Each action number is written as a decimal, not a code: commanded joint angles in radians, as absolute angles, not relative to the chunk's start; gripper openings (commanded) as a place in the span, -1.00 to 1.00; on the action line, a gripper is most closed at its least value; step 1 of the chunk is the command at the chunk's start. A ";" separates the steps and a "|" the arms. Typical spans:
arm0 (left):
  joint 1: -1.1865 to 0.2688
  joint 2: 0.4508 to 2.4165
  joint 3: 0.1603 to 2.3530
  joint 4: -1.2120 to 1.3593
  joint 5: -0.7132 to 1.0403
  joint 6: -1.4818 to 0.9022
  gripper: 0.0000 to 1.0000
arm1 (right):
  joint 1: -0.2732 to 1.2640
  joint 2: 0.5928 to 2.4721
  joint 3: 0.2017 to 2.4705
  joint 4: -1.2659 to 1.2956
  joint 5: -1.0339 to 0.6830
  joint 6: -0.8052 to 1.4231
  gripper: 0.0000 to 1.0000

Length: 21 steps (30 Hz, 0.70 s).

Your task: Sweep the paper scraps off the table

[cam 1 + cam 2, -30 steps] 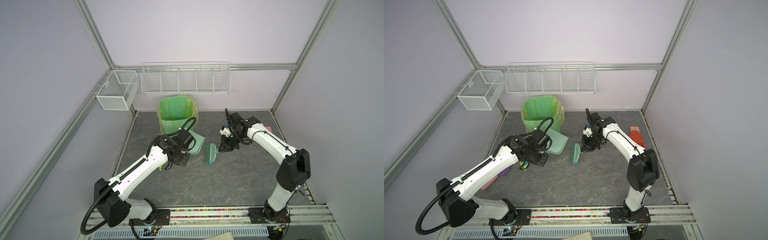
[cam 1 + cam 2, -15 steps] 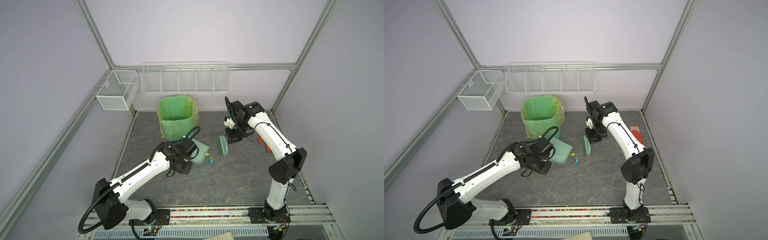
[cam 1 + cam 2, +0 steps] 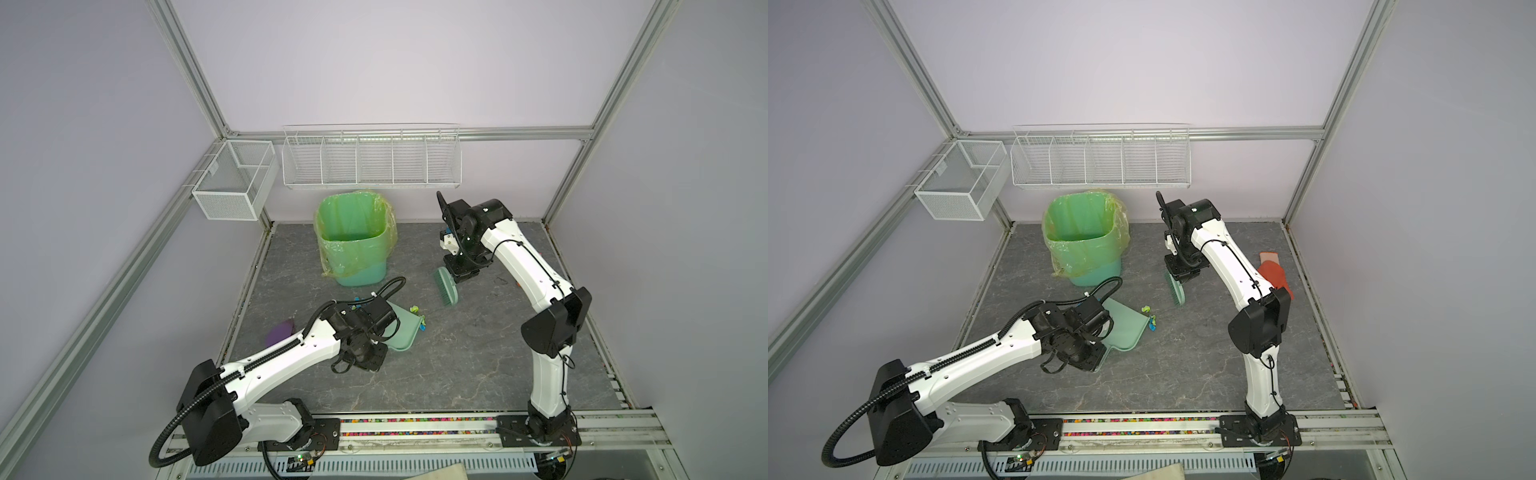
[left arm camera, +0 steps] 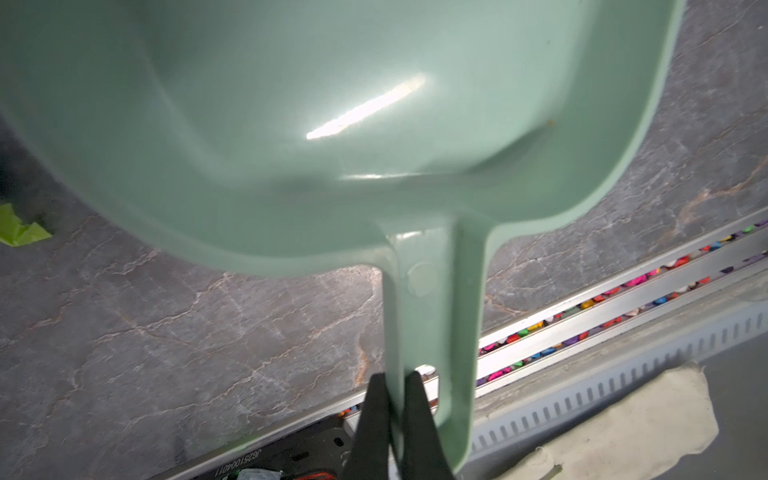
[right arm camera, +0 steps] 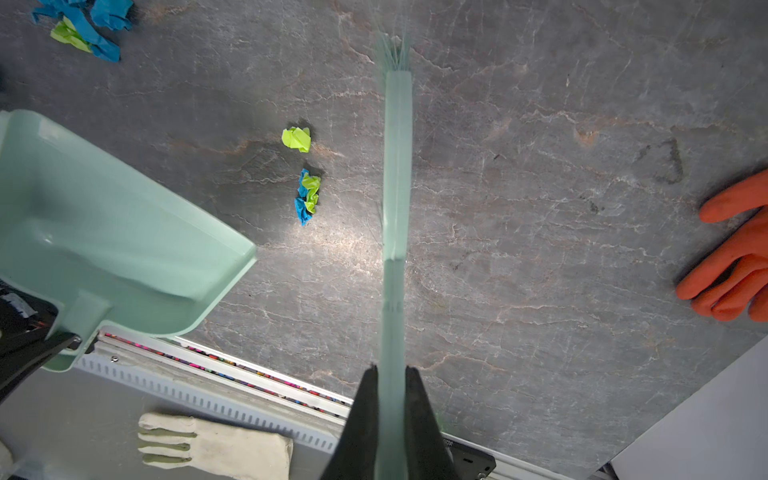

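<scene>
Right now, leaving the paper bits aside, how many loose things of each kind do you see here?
Dustpan: 1
Brush: 1
Lined bin: 1
Gloves: 2, orange glove and white glove
Purple item, kind unclear: 1
Total: 6

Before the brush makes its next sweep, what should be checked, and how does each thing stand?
1. Left tool shut on dustpan handle: ok.
2. Right tool shut on brush handle: ok.
3. Paper scraps between brush and dustpan: ok.
4. Dustpan lip flat on table: cannot tell.
5. Orange glove apart from brush: ok.
6. All scraps in this sweep: not ok, another clump lies beyond the dustpan.
</scene>
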State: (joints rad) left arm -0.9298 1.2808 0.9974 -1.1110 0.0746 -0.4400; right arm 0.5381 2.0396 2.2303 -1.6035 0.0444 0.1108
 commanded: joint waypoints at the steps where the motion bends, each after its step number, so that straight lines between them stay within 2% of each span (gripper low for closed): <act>1: -0.939 1.286 0.996 -1.079 0.100 -0.468 -1.00 | 0.569 2.095 2.279 -1.665 0.100 0.074 -0.85; 21: -0.976 1.373 0.940 -1.021 0.143 -0.509 -1.00 | 0.603 2.180 2.375 -1.630 0.154 0.027 -0.86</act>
State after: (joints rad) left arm -0.9676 1.3563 0.9245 -1.0225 0.1188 -0.4923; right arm 0.5976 2.1654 2.3394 -1.6032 0.1329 0.0586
